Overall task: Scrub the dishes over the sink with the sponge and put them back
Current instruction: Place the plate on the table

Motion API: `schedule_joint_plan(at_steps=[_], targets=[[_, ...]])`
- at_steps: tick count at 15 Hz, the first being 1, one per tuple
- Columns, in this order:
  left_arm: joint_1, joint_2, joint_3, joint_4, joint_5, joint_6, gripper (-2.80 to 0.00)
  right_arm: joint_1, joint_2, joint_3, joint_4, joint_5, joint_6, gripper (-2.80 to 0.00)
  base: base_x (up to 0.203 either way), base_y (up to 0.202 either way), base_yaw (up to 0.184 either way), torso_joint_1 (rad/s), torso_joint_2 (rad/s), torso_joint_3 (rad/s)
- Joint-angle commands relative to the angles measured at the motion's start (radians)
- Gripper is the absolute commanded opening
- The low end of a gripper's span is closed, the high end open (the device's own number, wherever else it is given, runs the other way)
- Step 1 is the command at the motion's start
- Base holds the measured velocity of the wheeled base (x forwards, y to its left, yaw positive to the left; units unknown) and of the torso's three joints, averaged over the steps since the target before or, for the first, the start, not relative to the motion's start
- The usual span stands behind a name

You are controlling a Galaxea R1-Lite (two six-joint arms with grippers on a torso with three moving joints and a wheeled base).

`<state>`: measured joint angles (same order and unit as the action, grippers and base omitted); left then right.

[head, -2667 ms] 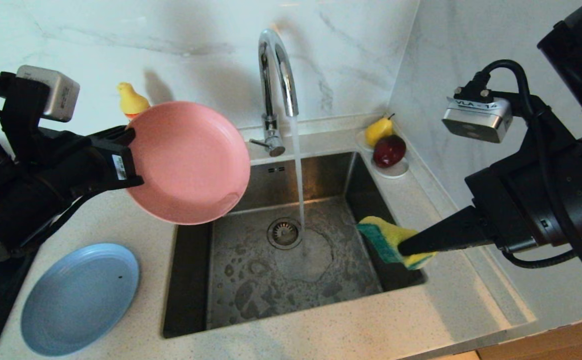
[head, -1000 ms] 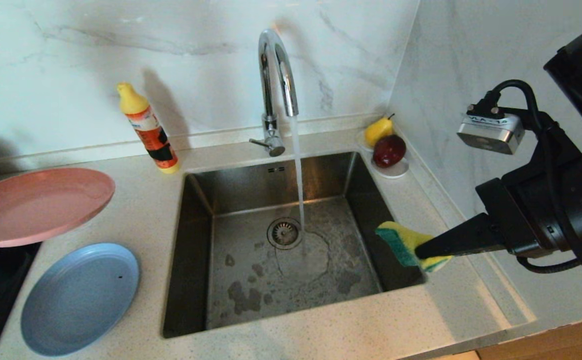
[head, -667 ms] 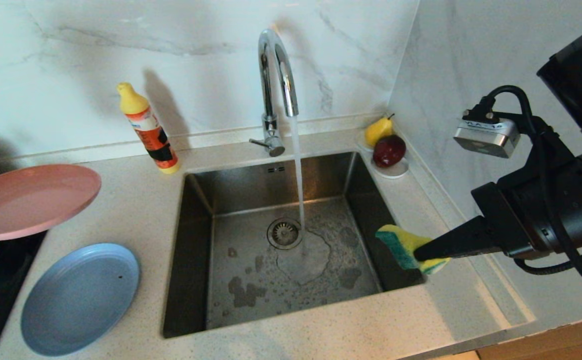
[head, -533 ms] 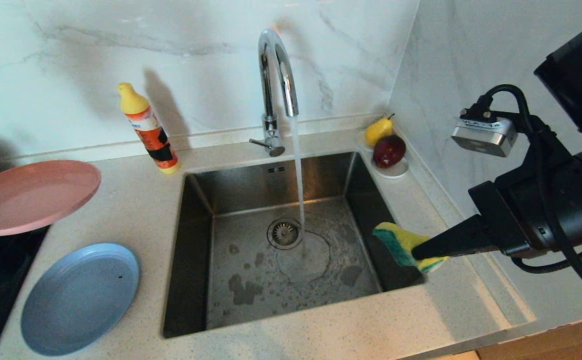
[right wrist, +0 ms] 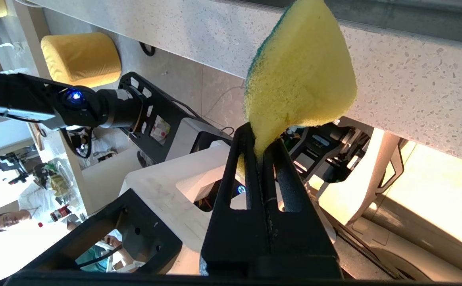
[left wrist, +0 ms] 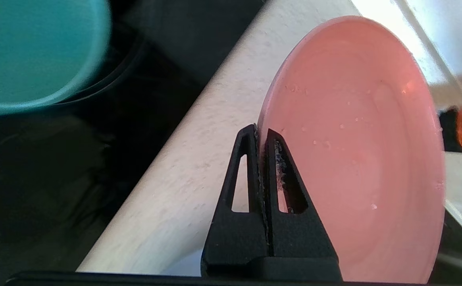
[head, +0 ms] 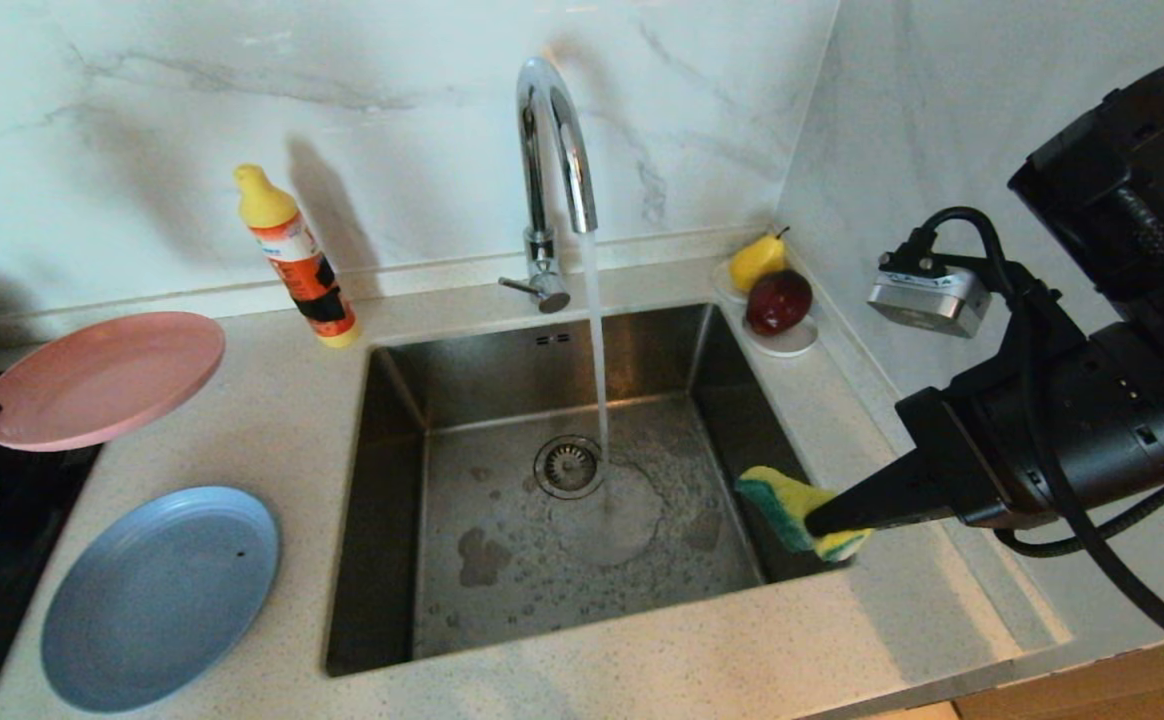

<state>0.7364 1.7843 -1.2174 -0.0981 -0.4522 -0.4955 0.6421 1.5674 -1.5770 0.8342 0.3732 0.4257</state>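
Pink plate point(head: 102, 378) hangs over the left end of the bench point(head: 272, 420), pinched at its rim by the left pincer point(left wrist: 262, 137), shut tight on it. It looks light, stiff and wet, so probably slippery; the rim is the best place to hold. The right pincer point(right wrist: 259, 149) squeezes the soft sponge point(head: 792, 508) over the sink point(head: 392, 520).

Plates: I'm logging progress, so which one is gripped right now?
The pink plate, pinched at its rim by the left gripper; the pale-blue plate lies free on the counter.
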Motion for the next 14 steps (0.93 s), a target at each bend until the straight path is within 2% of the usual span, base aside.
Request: schedule_joint_plan(at_steps=[1, 11, 12, 14], targets=[[0.0, 0.095, -0.031, -0.054, -0.029, -0.004, -2.8, 0.001, 0.014, 0.004, 0.005, 0.003, 0.002, -2.8, 0.0, 0.0, 0.0, 0.0, 0.0, 0.0], [-0.009, 0.293, -0.16, -0.115, -0.025, 0.045, -2.8, -0.001, 0.028, 0.008, 0.005, 0.007, 0.002, -2.8, 0.0, 0.0, 0.0, 0.0, 0.0, 0.0], [-0.02, 0.315, -0.18, -0.115, -0.017, 0.055, -2.8, -0.001, 0.033, 0.008, 0.004, 0.007, 0.002, -2.8, 0.0, 0.0, 0.0, 0.0, 0.0, 0.0], [-0.053, 0.347, -0.216, -0.116, 0.045, 0.079, -2.8, -0.001, 0.043, 0.006, 0.003, 0.007, 0.002, -2.8, 0.0, 0.0, 0.0, 0.0, 0.0, 0.0]])
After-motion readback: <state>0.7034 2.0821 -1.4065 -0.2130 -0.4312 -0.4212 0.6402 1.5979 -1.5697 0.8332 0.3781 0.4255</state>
